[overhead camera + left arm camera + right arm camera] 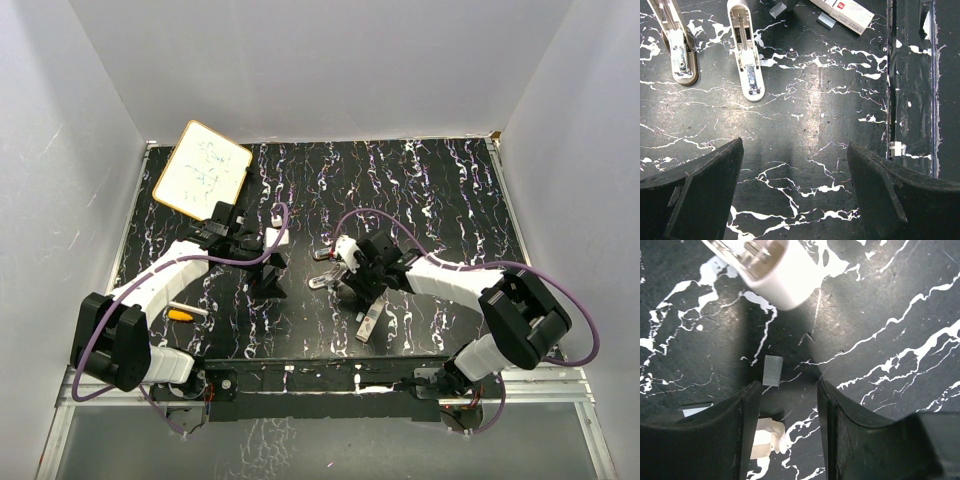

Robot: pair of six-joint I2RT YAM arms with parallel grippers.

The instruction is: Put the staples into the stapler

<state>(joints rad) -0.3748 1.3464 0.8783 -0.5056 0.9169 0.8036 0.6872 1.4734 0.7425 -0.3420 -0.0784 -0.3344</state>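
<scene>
Two grippers are seen low over the black, white-veined table (450, 190), facing each other near its middle. The left gripper (795, 145) is held spread wide, and only bare tabletop is framed between its fingers (700, 195). Beyond it two long whitish staplers are laid side by side, each folded open with the metal channels turned upward. Further right in the left wrist view the staple box (846, 11), whitish with a small red mark, is cut off by the top edge. A short silvery strip (826, 20) is set just beside the box on the table.

The right gripper (789, 384) is parted as well, though more narrowly, and nothing is pinched by it. A staple strip (772, 371) is lying flat on the table just past its fingertips (752, 395), closer to the finger on the left of the right wrist view. Whether that finger is touched by it cannot be told. Beyond this strip, and apart from it, the rounded white end of a stapler is seen at the top of that view. A second strip (695, 410) is partly hidden behind the same finger. A whitish lump (765, 437) is seen on the table between the two fingers; what it is cannot be told.

From above, a small whiteboard (200, 170) is placed at the far left corner, and a white pen (183, 313) and an orange object are lying beside the left arm.
</scene>
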